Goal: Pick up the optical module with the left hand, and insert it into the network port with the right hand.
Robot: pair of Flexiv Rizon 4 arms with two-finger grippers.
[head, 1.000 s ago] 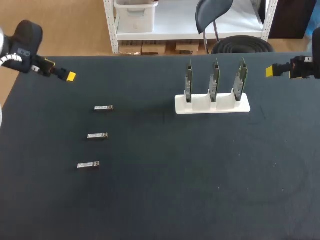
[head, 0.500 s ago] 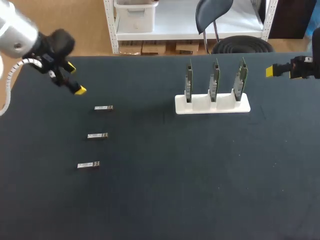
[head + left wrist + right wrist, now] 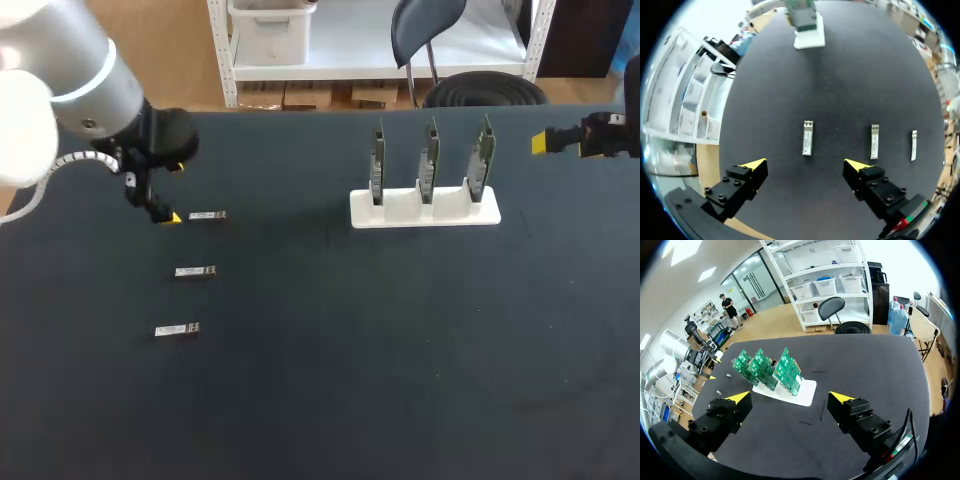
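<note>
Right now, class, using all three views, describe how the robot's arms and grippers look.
The left arm is a thick silver-white cylinder with a thin teal ring, a black wrist and a white ribbed cable. The left gripper and right gripper have blocky black fingers with bolt heads and wedge-shaped yellow tips.

Nothing can be read: the three small silver metal optical modules [image 3: 195,271], at nine o'clock on the black table [image 3: 350,350], show print too small to make out.

left arm [image 3: 78,72]: silver shell, black wrist, white cable | left tool [image 3: 806,165], right tool [image 3: 790,397]: black, bolted, yellow-tipped
</note>
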